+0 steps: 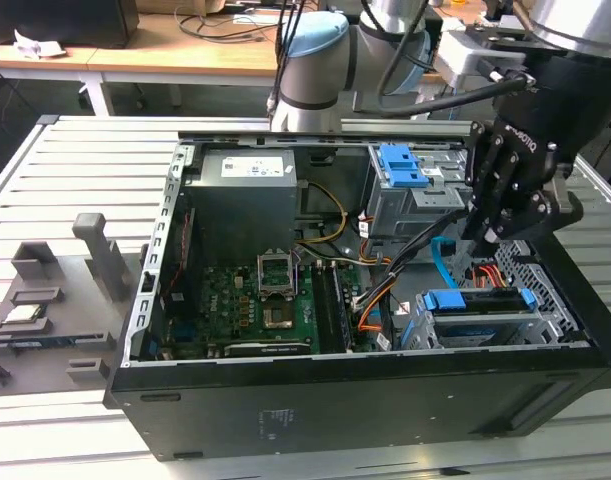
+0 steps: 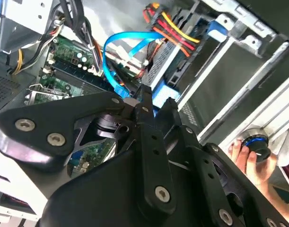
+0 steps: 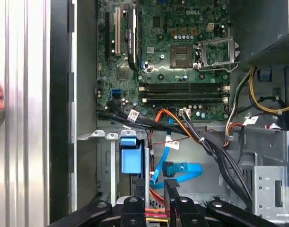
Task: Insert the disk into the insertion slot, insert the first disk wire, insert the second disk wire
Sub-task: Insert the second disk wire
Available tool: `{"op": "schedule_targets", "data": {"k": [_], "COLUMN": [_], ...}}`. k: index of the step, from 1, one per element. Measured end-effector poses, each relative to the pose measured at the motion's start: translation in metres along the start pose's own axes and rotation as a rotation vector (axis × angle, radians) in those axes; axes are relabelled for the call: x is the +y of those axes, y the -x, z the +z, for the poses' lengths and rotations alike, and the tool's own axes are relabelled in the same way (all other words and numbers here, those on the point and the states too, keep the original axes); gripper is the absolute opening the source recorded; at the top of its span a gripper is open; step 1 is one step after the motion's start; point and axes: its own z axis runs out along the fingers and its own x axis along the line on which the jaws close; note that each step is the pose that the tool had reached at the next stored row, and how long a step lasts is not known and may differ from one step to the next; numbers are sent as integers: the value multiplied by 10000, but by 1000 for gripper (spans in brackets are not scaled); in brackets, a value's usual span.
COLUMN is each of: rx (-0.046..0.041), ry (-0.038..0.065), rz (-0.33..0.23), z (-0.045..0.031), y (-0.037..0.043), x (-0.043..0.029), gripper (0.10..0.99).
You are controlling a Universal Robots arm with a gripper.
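Already the first step looked done. At the exterior view's far left, the counter point(image 1: 85, 150) carried grey fixtures point(image 1: 105, 255), well apart from the disk. Nearer the disk, inside the open computer case point(image 1: 315, 400), lay the green motherboard point(image 1: 245, 300). Just to the exterior view's left of the disk a blue wire point(image 1: 440, 262) stood in a loose loop. A red, yellow and orange wire bundle point(image 1: 488, 274) ran down toward the disk's rear edge. Whether either was plugged into the disk could not be made out.

The disk point(image 1: 475, 322) itself sat level inside the insertion slot point(image 1: 547, 280), with its bright blue bracket point(image 1: 475, 300) lying along its top. By my judgement the disk was in. Both wires were left to do, or at least could not be confirmed as seated.

The gripper point(image 1: 477, 238) hung just above the disk's rear edge, tip down and close beside the blue wire. In the second wrist view that wire came down right to the gripper's tip. Whether the jaws were spread, pressed together or pinching the wire's plug could not be told.
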Motion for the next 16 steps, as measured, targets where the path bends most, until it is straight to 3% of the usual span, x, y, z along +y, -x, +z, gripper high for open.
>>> {"op": "schedule_targets", "data": {"k": [2,6,8,10,16], "rx": [0,19,20,26,32], "ry": [0,-7,-8,-18,-20], "rz": [-21,-58,-84,-219,-269], "z": [38,37,76,113,122], "y": [44,65,66,69,69], "x": [81,98,213,213,214], "gripper": [302,302,302,302,302]}}
